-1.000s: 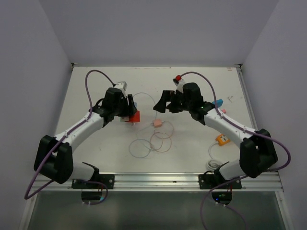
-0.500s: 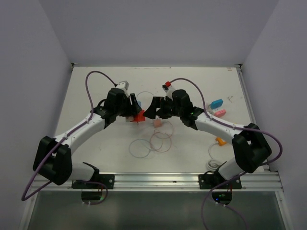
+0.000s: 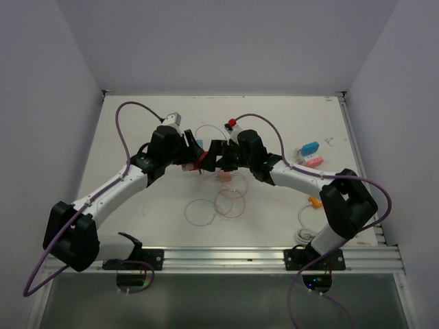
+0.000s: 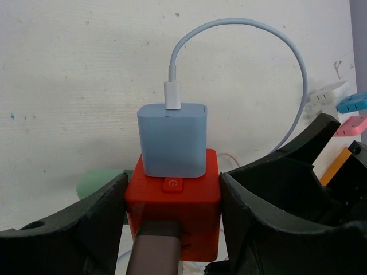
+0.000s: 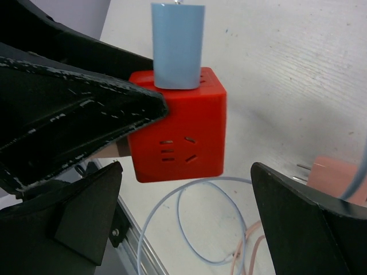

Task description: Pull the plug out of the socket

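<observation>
Left wrist: red socket cube (image 4: 198, 217) at bottom centre, pinched by left gripper (image 4: 172, 183). Blue plug (image 4: 172, 140) seated on top face; white cable (image 4: 289, 69) arcs to upper right. Likely light, rigid, smooth plastic with a tight friction fit; take plug by its flat sides, pull straight.

Right wrist: right gripper (image 5: 186, 172) spread wide, straddling cube, no contact. Only this view shows cube's slotted side face.

Top external: both grippers meet at frame centre; plug mostly hidden. Adds pink adapter (image 3: 225, 176) and coiled wires (image 3: 216, 205) below.

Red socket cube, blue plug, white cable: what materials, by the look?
Red socket cube: moulded hard plastic, satin; crisp slot cutouts, rounded edges. Blue plug: smooth matte plastic shell, soft even sheen. White cable: probably flexible rubbery plastic jacket, bending in a smooth arc.
</observation>
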You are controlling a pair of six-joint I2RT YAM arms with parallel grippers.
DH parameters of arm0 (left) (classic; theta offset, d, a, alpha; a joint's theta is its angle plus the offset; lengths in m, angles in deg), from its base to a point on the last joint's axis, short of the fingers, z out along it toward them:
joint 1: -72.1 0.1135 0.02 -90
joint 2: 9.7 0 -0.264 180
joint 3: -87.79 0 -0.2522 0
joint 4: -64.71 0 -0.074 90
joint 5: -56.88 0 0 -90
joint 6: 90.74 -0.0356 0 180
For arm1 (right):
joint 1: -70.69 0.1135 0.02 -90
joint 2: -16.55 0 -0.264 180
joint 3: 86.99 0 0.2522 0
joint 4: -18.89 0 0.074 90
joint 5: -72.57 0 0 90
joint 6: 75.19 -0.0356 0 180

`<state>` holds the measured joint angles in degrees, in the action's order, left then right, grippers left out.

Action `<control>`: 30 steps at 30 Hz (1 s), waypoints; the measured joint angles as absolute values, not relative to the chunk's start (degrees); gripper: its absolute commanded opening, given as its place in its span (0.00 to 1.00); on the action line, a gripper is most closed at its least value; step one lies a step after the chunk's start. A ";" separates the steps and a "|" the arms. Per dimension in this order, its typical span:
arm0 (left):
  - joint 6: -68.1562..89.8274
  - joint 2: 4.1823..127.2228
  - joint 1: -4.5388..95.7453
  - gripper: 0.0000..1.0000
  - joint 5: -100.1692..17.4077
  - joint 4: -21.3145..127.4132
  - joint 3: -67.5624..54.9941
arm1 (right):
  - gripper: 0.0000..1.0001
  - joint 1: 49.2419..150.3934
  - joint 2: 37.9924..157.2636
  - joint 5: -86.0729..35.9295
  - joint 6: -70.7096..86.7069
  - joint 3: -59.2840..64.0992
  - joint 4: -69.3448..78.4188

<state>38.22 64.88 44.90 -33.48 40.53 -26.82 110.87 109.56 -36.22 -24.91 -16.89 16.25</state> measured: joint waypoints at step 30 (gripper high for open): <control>38.26 61.30 43.50 0.87 -30.75 40.07 -26.82 | 0.00 112.38 110.59 -34.88 -22.25 -16.04 19.24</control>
